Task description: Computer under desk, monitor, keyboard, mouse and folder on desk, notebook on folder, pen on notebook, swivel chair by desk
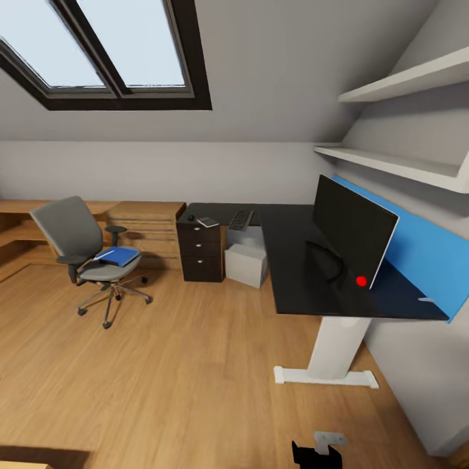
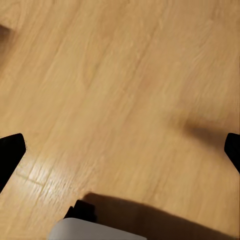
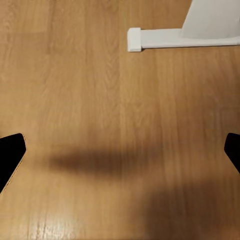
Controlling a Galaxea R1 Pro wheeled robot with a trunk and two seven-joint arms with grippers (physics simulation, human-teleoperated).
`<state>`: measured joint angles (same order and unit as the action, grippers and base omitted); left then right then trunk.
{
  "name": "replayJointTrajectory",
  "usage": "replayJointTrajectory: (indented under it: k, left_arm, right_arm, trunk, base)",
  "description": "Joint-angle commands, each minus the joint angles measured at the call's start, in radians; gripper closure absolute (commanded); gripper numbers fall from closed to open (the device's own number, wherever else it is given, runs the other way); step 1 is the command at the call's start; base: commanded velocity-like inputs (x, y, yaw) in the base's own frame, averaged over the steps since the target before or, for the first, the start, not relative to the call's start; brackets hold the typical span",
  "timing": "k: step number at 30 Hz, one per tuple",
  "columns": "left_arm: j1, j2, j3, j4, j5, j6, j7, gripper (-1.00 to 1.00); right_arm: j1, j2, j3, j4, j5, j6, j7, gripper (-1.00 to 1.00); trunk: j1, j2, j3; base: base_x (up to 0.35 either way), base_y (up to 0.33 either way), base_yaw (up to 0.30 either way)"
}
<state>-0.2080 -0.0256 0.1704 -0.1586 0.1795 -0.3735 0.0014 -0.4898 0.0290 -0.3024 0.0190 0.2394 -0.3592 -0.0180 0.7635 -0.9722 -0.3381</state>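
The black desk (image 1: 293, 260) stands at the right, and the monitor (image 1: 352, 225) is upright on it. Toward its far end lie the keyboard (image 1: 241, 219), the notebook (image 1: 208, 222) and the small mouse (image 1: 191, 217). Below the desk sits the grey computer (image 1: 246, 264). The swivel chair (image 1: 85, 251) is apart at the left, with the blue folder (image 1: 121, 255) on its seat. A pale streak (image 1: 426, 299) at the desk's near right end may be the pen. My left gripper (image 2: 120, 155) and right gripper (image 3: 120, 155) hang open over bare wood floor.
A blue upright panel (image 1: 420, 251) backs the desk, with two wall shelves (image 1: 391, 163) above. A light-wood drawer chest (image 1: 146, 228) stands between chair and desk. The white desk foot (image 3: 165, 39) lies near my right gripper. Open floor (image 1: 182, 365) stretches ahead.
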Motion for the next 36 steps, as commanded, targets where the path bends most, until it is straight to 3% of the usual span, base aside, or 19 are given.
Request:
replayJointTrajectory:
  k: [1, 20, 36]
  left_arm:
    - [-0.001, 0.000, -0.002, 0.001, 0.007, -0.003, 0.000, -1.00]
    - [-0.001, 0.000, -0.002, 0.001, 0.007, -0.004, 0.000, -1.00]
    - [-0.001, 0.000, -0.002, 0.001, 0.008, -0.004, 0.000, -1.00]
  right_arm:
    - [-0.001, 0.000, -0.008, 0.002, 0.009, -0.004, -0.002, -1.00]
    - [-0.001, 0.014, -0.008, 0.001, 0.014, -0.006, -0.002, -1.00]
    - [-0.001, 0.014, -0.009, 0.001, 0.014, -0.006, -0.002, -1.00]
  trunk:
    - [0.000, -0.001, -0.001]
    - [0.000, -0.001, 0.000]
    - [0.000, -0.001, 0.019]
  base:
    - [0.121, 0.279, -0.008]
    - [0.263, 0.213, -0.001]
    - [0.289, 0.235, 0.000]
